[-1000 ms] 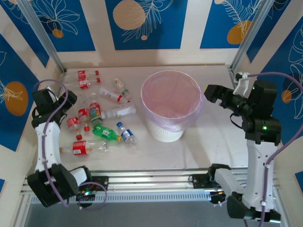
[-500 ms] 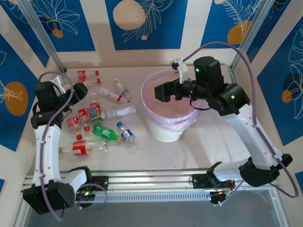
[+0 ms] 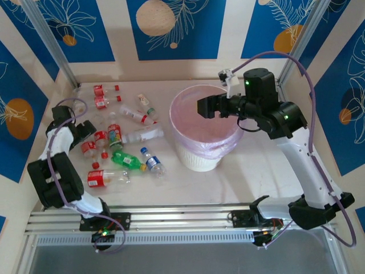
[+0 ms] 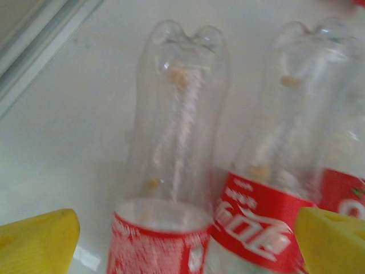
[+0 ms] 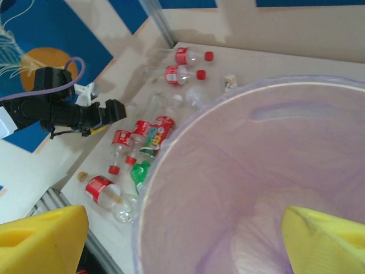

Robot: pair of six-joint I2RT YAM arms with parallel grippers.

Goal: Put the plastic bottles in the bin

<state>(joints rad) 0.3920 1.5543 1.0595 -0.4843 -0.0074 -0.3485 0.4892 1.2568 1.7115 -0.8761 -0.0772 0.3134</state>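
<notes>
Left gripper (image 4: 185, 242) wide open, empty, before it we see two clear crushed bottles (image 4: 177, 142), red labels, right gripper (image 5: 182, 240) open, empty.

The plastic bottles (image 4: 177, 142) look clear, glossy and crumpled. The bin (image 3: 198, 161) is ribbed white plastic, its bag (image 5: 274, 148) thin, translucent film.

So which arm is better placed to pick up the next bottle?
Left. The left gripper is open close over two red-labelled bottles, while the right gripper, also open and empty, is over the bin, away from the loose bottles.
</notes>
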